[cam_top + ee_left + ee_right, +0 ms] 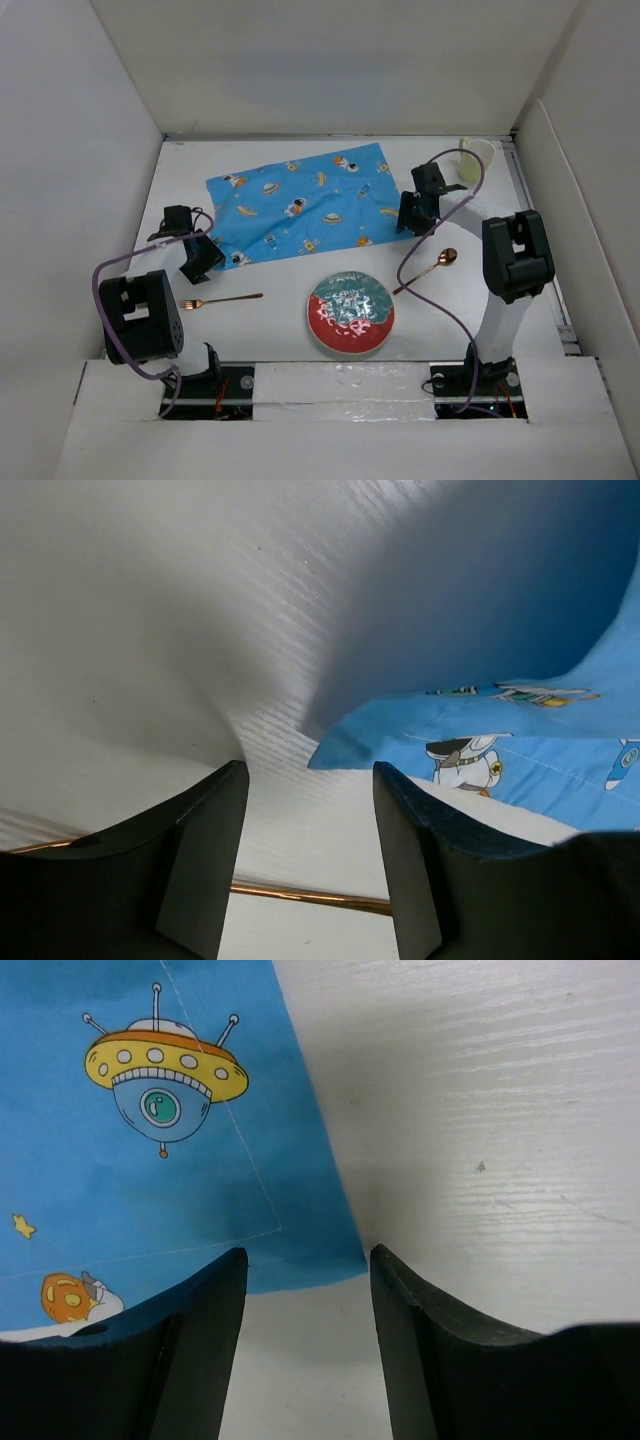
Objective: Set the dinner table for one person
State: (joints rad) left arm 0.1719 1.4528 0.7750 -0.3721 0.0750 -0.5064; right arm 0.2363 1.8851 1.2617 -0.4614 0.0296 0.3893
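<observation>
the dinner table [280,335] is the big white surface that fills the middle of the overhead view, with both arms bolted at its near edge. a blue placemat [305,205] printed with astronauts and saucers lies at a slant on its far half.

containers: a round plate [350,312] sits near the front edge between the two arm bases, its whole red and teal face showing. a pale cup [478,155] stands in the far right corner, upright - what it holds cannot be told from above.

a copper fork [220,300] lies left of the plate and apart from it, tines to the left. a copper spoon [430,268] lies at a slant to the right of the plate, bowl away from it.

the left gripper [203,252] is low over the table at the placemat's near left corner, jaws apart and gripping nothing; in its wrist view the cloth corner lies just ahead of the gap. the right gripper [412,215] is at the near right corner - jaws likewise spread, with the flat cloth corner just beyond the gap.
</observation>
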